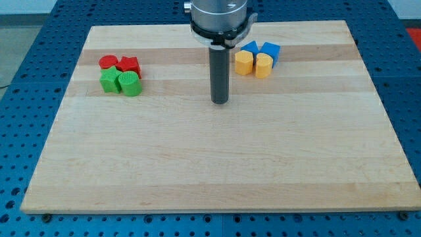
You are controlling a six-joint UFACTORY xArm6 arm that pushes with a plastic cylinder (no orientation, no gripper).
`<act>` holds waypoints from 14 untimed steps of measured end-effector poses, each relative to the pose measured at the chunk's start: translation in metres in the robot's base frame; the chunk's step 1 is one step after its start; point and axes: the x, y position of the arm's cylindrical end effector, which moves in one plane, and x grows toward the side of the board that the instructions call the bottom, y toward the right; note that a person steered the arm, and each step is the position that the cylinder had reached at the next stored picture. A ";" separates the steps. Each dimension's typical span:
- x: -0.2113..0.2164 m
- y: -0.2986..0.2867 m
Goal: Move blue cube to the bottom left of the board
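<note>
The blue cube (270,51) sits near the view's top, right of centre, on the wooden board (217,164). It touches a second blue block (250,47) on its left and a yellow heart (263,65) below it. A yellow hexagonal block (244,63) lies beside that heart. My tip (219,102) rests on the board below and to the left of this cluster, apart from every block.
At the view's upper left is another cluster: two red blocks (109,62) (129,64) above a green star (109,81) and a green cylinder (130,84). A blue perforated table (33,52) surrounds the board.
</note>
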 end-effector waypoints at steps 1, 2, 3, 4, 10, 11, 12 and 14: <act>0.000 0.000; 0.008 0.001; 0.056 0.044; 0.068 0.109; -0.124 0.082; -0.112 0.037; -0.111 0.048; -0.169 0.054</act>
